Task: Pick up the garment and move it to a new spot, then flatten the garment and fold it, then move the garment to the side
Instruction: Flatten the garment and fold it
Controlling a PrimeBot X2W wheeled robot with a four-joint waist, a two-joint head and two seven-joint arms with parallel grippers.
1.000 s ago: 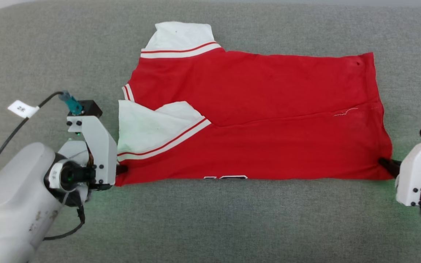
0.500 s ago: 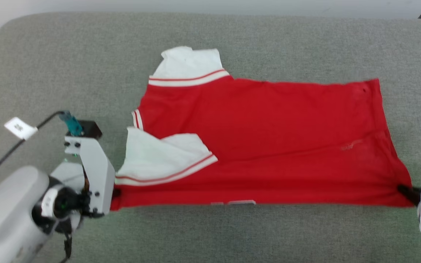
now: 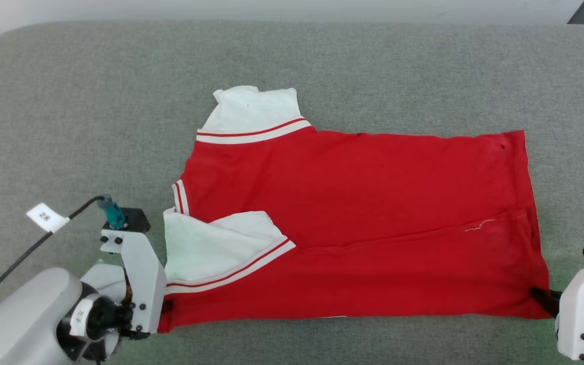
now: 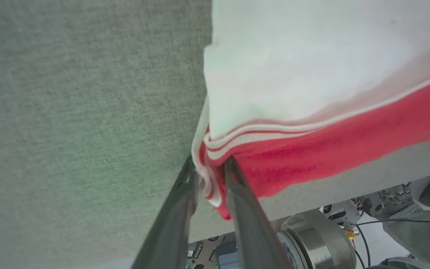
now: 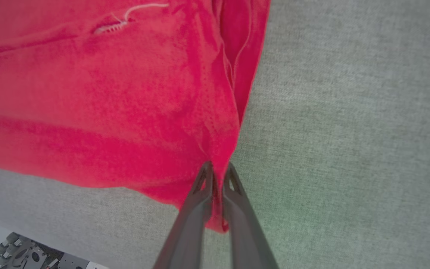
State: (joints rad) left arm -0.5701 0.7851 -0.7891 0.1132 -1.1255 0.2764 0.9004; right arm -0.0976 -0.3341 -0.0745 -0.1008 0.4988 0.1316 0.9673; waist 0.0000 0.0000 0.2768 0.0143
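The garment (image 3: 363, 203), red with white sleeves and striped trim, lies folded lengthwise on the grey padded table (image 3: 94, 101). One white sleeve (image 3: 211, 253) is laid over the red body; the other (image 3: 254, 109) sticks out at the far side. My left gripper (image 3: 166, 305) is at the near left corner, and the left wrist view shows its fingers narrowly apart with striped trim and red cloth (image 4: 312, 149) packed between them (image 4: 211, 168). At the near right corner, my right gripper (image 3: 540, 296) pinches the red hem (image 5: 125, 112) between nearly closed fingers (image 5: 218, 168).
Bare grey surface surrounds the garment on all sides, with the table's near edge (image 4: 312, 198) just below the left gripper. The robot's base and wheels (image 5: 17, 250) show under that edge. A tagged black cable (image 3: 43, 218) runs from the left wrist.
The grippers have dragged the garment a little toward the near edge of the table. Both grippers keep the same near corners. The lettering at the near edge has almost gone from sight.
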